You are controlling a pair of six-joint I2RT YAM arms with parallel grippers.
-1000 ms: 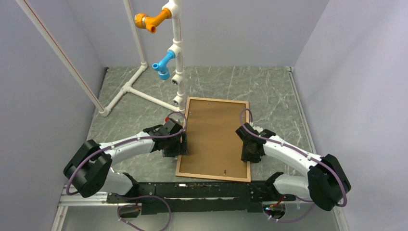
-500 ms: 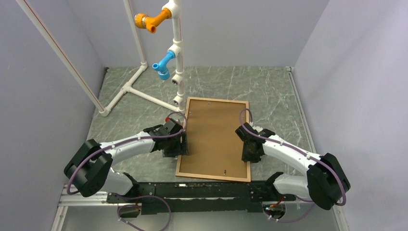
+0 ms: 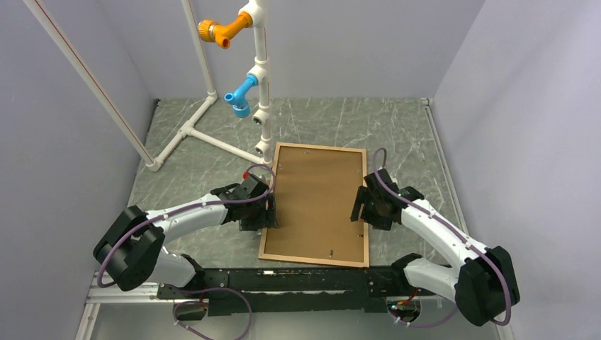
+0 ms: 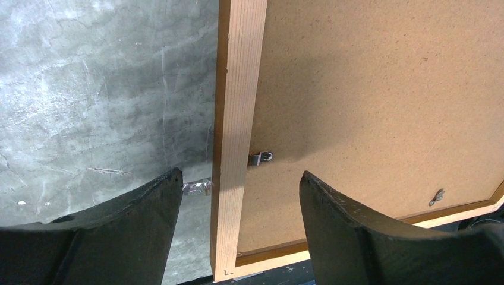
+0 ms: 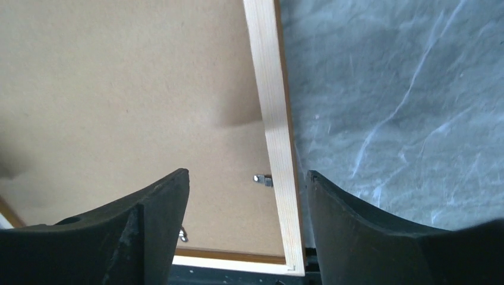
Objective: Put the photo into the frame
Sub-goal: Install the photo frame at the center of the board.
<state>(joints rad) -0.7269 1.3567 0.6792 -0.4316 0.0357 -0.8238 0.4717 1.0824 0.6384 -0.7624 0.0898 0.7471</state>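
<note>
Top view, far side taken as 12 o'clock.

- Far left, at about 11 o'clock from the table centre: white plastic pipe stand (image 3: 261, 78) carrying an orange nozzle fitting (image 3: 220, 30) above a blue nozzle fitting (image 3: 241, 95). Its foot rests on the grey marbled tabletop (image 3: 397, 134).
- Left gripper (image 3: 266, 212) sits at 9 o'clock of the thin light-brown wooden picture frame (image 3: 312, 260), over the frame's left rail. In the wrist view the jaws stand well apart and straddle that rail. One black finger (image 4: 136, 231) is over bare table and the other is over the board. Neither finger is seen pressing the wood.
- The frame lies flat, face down, at table centre, long side running 12 to 6 o'clock and slightly skewed. A plain brown hardboard backing sheet (image 3: 315, 202) fills its opening.
- A small metal turn clip (image 4: 260, 157) sits against the inner edge of the left rail, lying on the board.
- The glossy photo cannot be seen in any view; only the board shows inside the frame.
- Right gripper (image 3: 363, 209) sits at 3 o'clock of the frame, over the right rail. Its jaws are spread, with the rail between them untouched. A second metal clip (image 5: 263, 179) lies by the inner edge of that rail.
</note>
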